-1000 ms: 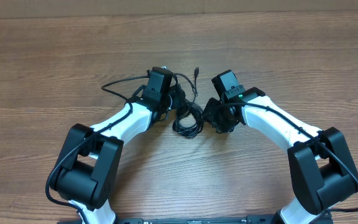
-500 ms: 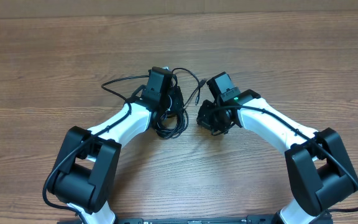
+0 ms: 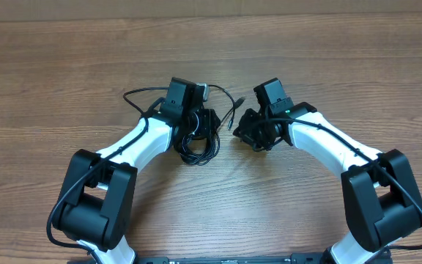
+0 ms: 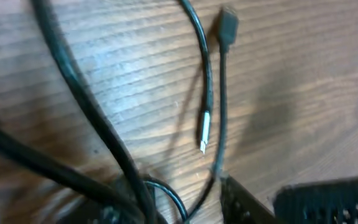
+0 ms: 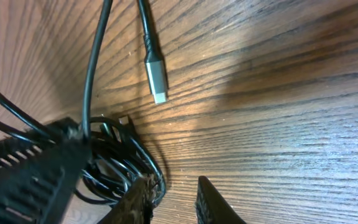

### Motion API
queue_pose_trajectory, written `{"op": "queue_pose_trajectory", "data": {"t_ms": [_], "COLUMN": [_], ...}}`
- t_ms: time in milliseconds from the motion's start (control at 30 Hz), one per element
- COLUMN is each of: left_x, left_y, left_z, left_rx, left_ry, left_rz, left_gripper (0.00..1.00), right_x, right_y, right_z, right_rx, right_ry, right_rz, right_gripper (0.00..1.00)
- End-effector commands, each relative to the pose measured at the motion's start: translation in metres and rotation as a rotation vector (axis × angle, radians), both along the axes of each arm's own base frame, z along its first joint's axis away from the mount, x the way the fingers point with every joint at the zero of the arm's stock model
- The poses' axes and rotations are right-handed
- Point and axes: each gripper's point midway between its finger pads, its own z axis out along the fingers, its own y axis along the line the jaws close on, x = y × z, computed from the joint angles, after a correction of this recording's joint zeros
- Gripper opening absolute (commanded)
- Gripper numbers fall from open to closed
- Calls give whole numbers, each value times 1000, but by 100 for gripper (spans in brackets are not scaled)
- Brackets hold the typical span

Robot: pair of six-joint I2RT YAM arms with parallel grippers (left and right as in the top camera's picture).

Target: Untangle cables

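Note:
The cables are thin black cords. Their coiled bundle [image 3: 195, 146] lies on the wood under my left gripper [image 3: 194, 126], with loose loops [image 3: 139, 93] running to the far side. In the left wrist view a silver-tipped plug [image 4: 204, 133] and a black plug [image 4: 227, 25] lie on the table beyond my left gripper [image 4: 173, 211]. Its jaws stand apart, with cords crossing the gap. My right gripper [image 5: 174, 202] is open just right of the coil [image 5: 118, 163]. Bare wood shows between its fingertips [image 5: 213, 202], and the left one is clear of the coil's edge. A silver plug [image 5: 157, 76] lies ahead of it.
The wooden table [image 3: 357, 66] stretches wide on the far side and to both flanks. The two wrists [image 3: 275, 95] sit close together near the middle, about a hand's width apart. My arms' own thicker black leads [image 3: 321, 132] run along the white links.
The coil has been dragged left, from between the wrists to beneath the left gripper. The left wrist has shifted slightly toward me. The right gripper has edged back to the right, its jaws slightly apart.

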Motion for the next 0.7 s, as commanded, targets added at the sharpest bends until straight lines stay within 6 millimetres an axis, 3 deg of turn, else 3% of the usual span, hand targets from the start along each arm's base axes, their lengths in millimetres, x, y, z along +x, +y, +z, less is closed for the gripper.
{"op": "queue_pose_trajectory", "data": {"t_ms": [0,167,267,533,667], "left_x": [16,16,20,19,13], "left_y": [-2,14,24,80,104], "left_z": [39,47,49,33,27], "left_rx": [-16,71,107,231,259], "left_ry": [-87,-63,-68,27,82], "left_rz": [-71,-97,-84,59,107], "left_gripper": [52,65,80,74,64], "right_x": [0,6,9,18,30], "right_y": [1,3,5,9,14], "right_z": [0,2,4,9,16], "right_rx": [14,25,32,50,75], "right_ry": [6,-22,-37,-81,-138], "right_rz": [1,1,2,1,1], "right_gripper": [24,27,28,29,29]}}
